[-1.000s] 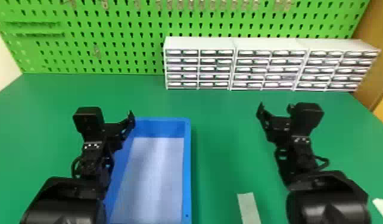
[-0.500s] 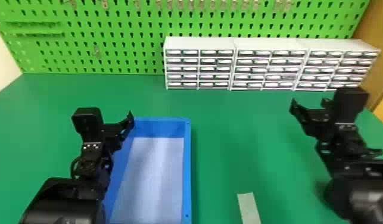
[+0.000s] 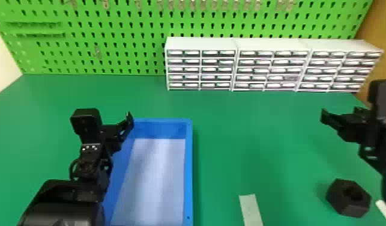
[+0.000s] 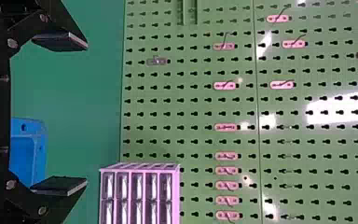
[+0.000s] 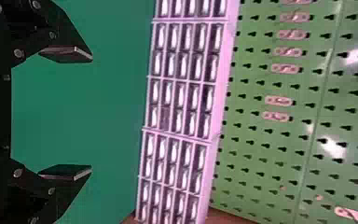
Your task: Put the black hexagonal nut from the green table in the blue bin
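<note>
Two grippers hang over the green worktop [image 3: 261, 135], both with fingers spread apart and nothing between them. The black hexagonal nut [image 3: 348, 198] lies well to the right of the blue bin [image 3: 189, 174]. The right gripper [image 5: 92, 114] is also off to the bin's right, level with its far end; the left gripper [image 4: 86, 114] is by its left wall.

The pick looks like the right arm's job, and it would have to draw back first. Lowered where they are, the fingers would probably close on bare worktop; with the forearm near the nut, a careless retreat might nudge it. Fingers meeting corners rather than flats could twist the nut loose, since its sides slope away from each other. Later, too low a carry could strike the bin's right wall, and drifting too far left risks bumping the parked arm.
</note>
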